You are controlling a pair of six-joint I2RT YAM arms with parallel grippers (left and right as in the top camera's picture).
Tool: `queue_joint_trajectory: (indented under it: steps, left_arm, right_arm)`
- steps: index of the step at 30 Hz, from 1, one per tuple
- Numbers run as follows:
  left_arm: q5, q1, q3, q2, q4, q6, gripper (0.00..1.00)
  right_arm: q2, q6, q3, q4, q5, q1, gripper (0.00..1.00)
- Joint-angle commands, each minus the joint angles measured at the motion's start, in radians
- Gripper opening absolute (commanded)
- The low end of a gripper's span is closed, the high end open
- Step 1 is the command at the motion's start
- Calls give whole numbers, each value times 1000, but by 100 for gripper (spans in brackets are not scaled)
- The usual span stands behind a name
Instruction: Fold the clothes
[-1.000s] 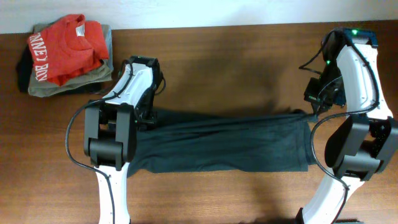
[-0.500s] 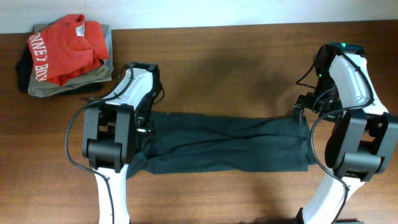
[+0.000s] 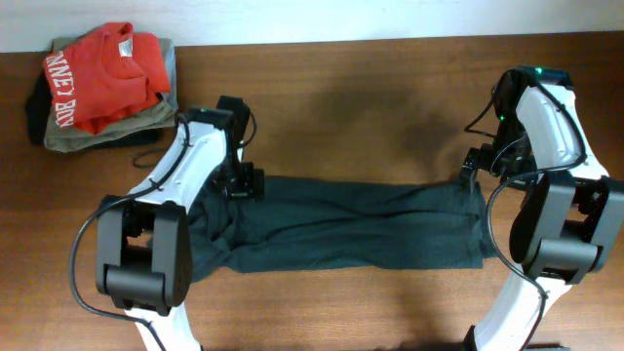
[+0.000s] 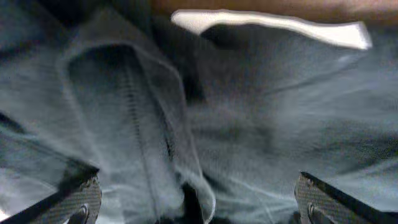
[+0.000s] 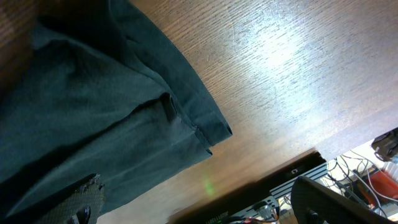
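Observation:
The clothes, a very dark green T-shirt (image 3: 361,229), lie folded into a long strip across the middle of the wooden table (image 3: 370,97). My left gripper (image 3: 244,183) hangs over the strip's upper left edge. In the left wrist view it (image 4: 200,208) is open, with wrinkled fabric (image 4: 249,124) and a hemmed fold below the wide-apart fingertips. A white strip (image 4: 267,28) shows at the top of that view. My right gripper (image 3: 478,166) stands at the shirt's upper right corner. It (image 5: 208,208) is open, empty, above the shirt's edge (image 5: 93,112) and bare wood.
A red shirt with white letters (image 3: 97,78) lies on a grey-olive folded garment (image 3: 107,132) at the back left corner. The right wrist view shows the table's edge (image 5: 273,177), with a metal rail and cables (image 5: 373,180) beyond it.
Both grippers opened and let go of the shirt, whose lifted upper edge now lies flat. The left arm swung, its gripper shifting slightly right. The right gripper moved down a little.

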Motion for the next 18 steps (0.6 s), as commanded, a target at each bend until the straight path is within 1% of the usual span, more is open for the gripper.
queue_joint_trajectory:
  steps: [1, 2, 3, 5, 6, 9, 13, 15, 16, 18]
  left_arm:
    - [-7, 20, -54, 9, 53, -4, 99]
    - [-73, 35, -54, 9, 63, -10, 99]
    - [-87, 48, -54, 9, 62, -10, 99]
    - [-16, 75, -56, 10, 64, -2, 98]
    - [15, 83, -57, 10, 75, 21, 96]
    - [19, 71, -75, 10, 86, 21, 91]
    - [18, 69, -88, 10, 85, 21, 59]
    - [18, 69, -87, 10, 84, 21, 42]
    - [8, 69, -87, 10, 80, 21, 40]
    - [-33, 71, -85, 3, 53, 20, 40]
  right_arm:
    - [-24, -16, -2, -1, 23, -5, 99]
    - [-24, -21, -2, -1, 23, -5, 99]
    - [-24, -21, -2, -1, 23, -5, 99]
    - [-24, -20, -2, 2, 19, -5, 99]
    - [-24, -20, -2, 4, 18, -4, 99]
    - [-24, -20, -2, 6, 15, -3, 99]
    - [-24, -20, -2, 6, 15, -3, 99]
    - [-24, -20, -2, 6, 16, -3, 99]
    - [-24, -20, -2, 6, 16, -3, 100]
    - [-24, -20, -2, 6, 15, -3, 99]
